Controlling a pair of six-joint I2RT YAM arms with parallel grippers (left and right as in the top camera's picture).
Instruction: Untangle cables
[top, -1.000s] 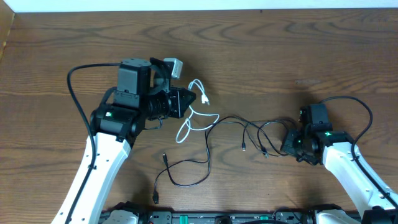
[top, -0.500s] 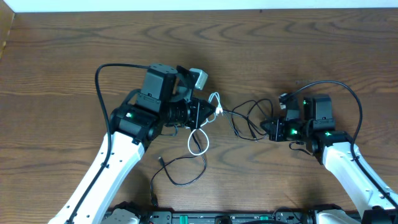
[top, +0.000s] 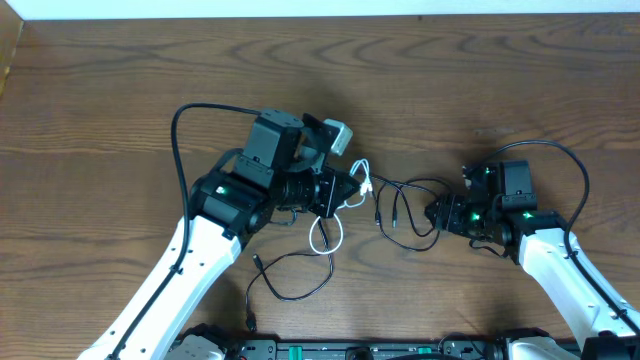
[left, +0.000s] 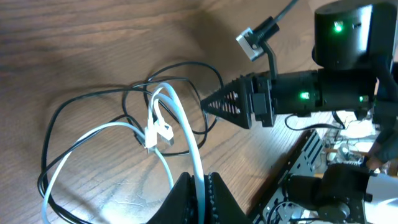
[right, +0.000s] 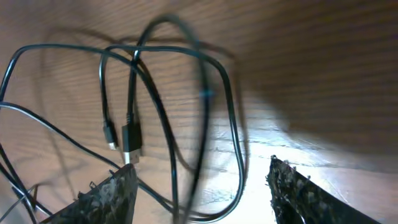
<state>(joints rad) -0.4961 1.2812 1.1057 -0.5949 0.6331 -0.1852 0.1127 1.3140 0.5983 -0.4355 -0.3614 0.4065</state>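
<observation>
My left gripper (top: 352, 188) is shut on the white cord (left: 181, 116), which rises straight out of its closed jaws and loops over the wood. Two small white plugs (left: 155, 132) hang in the tangle. The thin black cord (top: 410, 181) runs from the white cord (top: 363, 178) across to my right gripper (top: 432, 212). In the right wrist view that gripper (right: 202, 190) stands open. Loops of black cord (right: 231, 112) lie loose between its fingers, with a black plug (right: 130, 140) near the left one. The two cords still cross in the left wrist view, near the black cord (left: 68, 111).
More black cord trails in a loop toward the table's front edge (top: 300, 296), ending in a plug (top: 250, 315). Thick arm wires arch over both arms (top: 180, 125). The right arm's wrist (left: 323, 93) sits close in front of my left gripper.
My left gripper has carried the white cord to the right, toward the middle. My right gripper has opened and let go of the black cord, which now lies slack between its fingers.
</observation>
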